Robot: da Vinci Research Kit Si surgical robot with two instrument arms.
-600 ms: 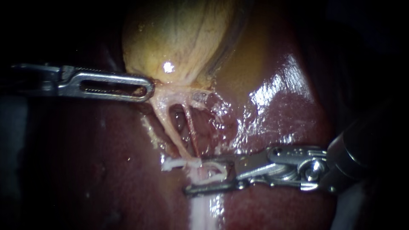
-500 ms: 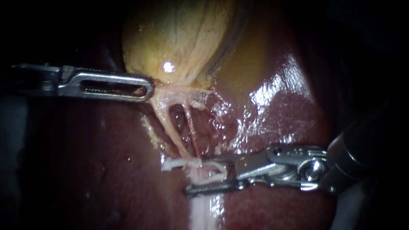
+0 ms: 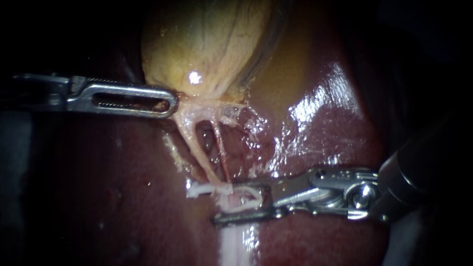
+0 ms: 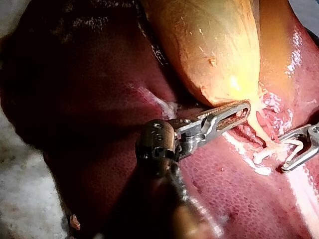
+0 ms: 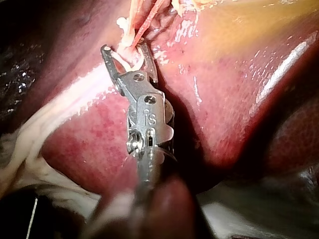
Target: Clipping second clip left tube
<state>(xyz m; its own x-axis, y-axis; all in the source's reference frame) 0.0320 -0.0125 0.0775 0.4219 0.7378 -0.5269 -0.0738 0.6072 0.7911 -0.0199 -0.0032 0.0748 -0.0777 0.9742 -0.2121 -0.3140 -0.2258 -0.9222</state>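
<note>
The left tube (image 3: 199,152) runs from the gallbladder (image 3: 207,44) neck down over the liver (image 3: 320,148), just left of a thinner red tube (image 3: 221,152) in the endoscope view. At its lower end the right instrument (image 3: 226,203) has its jaws around it. They stand apart, but a white U-shaped clip (image 3: 251,197) is seated between them with both jaws pressing on it. Touching the upper jaw's tip, an other clip (image 3: 199,189), also white, sits across the tube. Up top, the left instrument (image 3: 170,102) has its jaws clamped on the pale tissue of the gallbladder neck, right where both tubes start.
</note>
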